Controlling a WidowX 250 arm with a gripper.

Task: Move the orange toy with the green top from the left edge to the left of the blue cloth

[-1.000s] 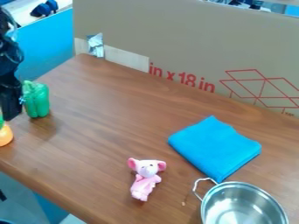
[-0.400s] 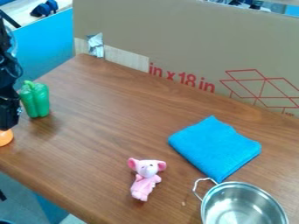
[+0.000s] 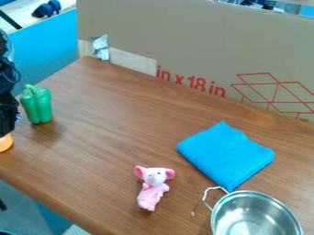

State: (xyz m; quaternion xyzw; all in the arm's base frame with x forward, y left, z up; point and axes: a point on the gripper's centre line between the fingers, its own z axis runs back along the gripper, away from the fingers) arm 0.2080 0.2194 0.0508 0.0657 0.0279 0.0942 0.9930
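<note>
The left edge cuts off the gripper (image 3: 6,123), its grip impossible to tell, above a partly hidden orange object (image 3: 5,143). The bottom edge crops the metal bowl (image 3: 253,215).

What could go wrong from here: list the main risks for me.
The gripper hangs right over the orange object, so lowering it carelessly might tip or shove it. The green pepper stands close beside the gripper, and a small sideways swing could knock it over. The blue cloth lies against or very near the metal pot, so dragging one may shift the other.
</note>
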